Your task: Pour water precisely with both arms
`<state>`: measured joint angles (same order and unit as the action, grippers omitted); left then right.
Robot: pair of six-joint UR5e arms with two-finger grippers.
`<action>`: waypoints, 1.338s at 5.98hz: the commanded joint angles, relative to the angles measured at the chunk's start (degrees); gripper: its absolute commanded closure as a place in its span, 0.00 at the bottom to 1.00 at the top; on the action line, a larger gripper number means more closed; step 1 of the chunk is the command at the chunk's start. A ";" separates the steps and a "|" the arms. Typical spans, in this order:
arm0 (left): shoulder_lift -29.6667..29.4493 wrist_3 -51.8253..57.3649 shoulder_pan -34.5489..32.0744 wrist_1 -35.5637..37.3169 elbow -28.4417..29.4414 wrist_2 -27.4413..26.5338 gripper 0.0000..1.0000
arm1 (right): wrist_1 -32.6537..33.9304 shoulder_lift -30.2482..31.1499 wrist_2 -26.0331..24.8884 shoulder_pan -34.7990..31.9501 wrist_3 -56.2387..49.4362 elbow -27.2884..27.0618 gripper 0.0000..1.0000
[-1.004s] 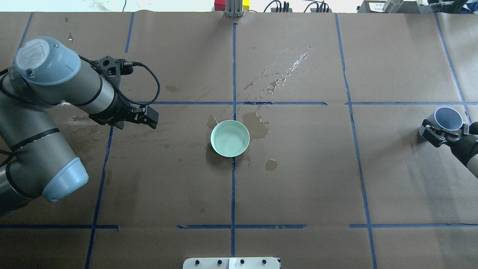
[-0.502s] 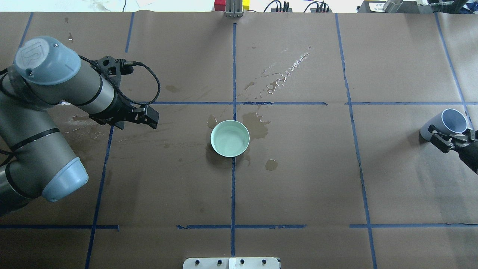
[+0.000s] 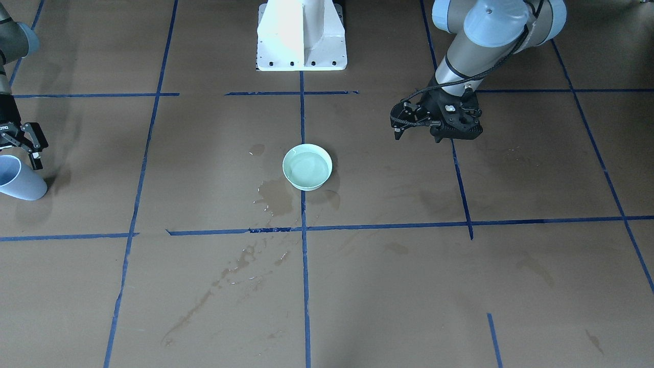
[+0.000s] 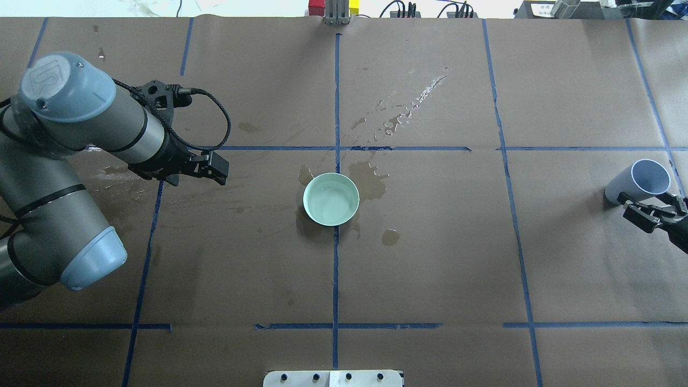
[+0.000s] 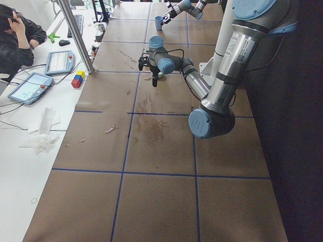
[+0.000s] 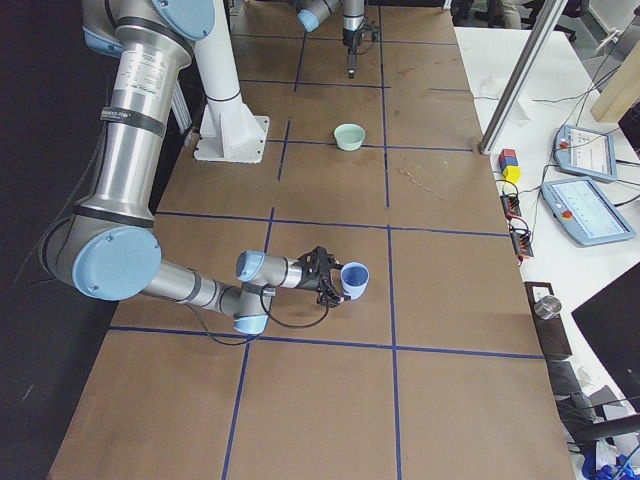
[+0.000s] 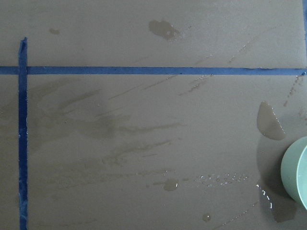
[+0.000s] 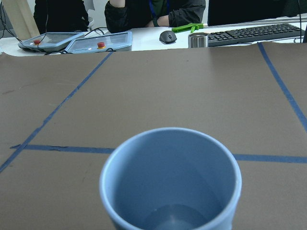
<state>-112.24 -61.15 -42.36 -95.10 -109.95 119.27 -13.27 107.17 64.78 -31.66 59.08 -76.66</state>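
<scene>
1. Reads as the wrap-up after a pour: finds the water pooled in the mint bowl at the centre of the table, with brown spill stains beside it.
2. Shows the right gripper spread open and empty, just beside the pale blue cup near the table's right edge, not touching it.
3. Shows the left gripper open and empty, hovering well left of the bowl.
4. Calls next, probably, for backing the right gripper away without nudging the cup.
5. Differs from a second ago: then straddled the cup with the right fingers, now sits clear of it. Finds no change at the left gripper.
</scene>
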 commanded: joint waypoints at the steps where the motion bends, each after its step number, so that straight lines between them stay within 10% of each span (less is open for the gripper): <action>1: 0.00 -0.02 0.00 0.00 0.00 0.00 0.00 | -4.46 4.16 2.97 0.36 -0.19 0.02 0.02; 6: -1.31 -3.18 0.44 0.00 -0.09 -0.26 0.00 | -9.94 10.69 17.89 -1.64 -1.34 1.16 0.01; 8: -1.76 -3.19 0.79 0.00 -0.09 -0.53 0.00 | -7.67 9.64 31.72 -14.31 -6.31 1.69 0.01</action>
<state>-113.69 -64.28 -41.67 -95.10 -110.05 118.90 -22.24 117.38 88.93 -38.89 55.74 -75.26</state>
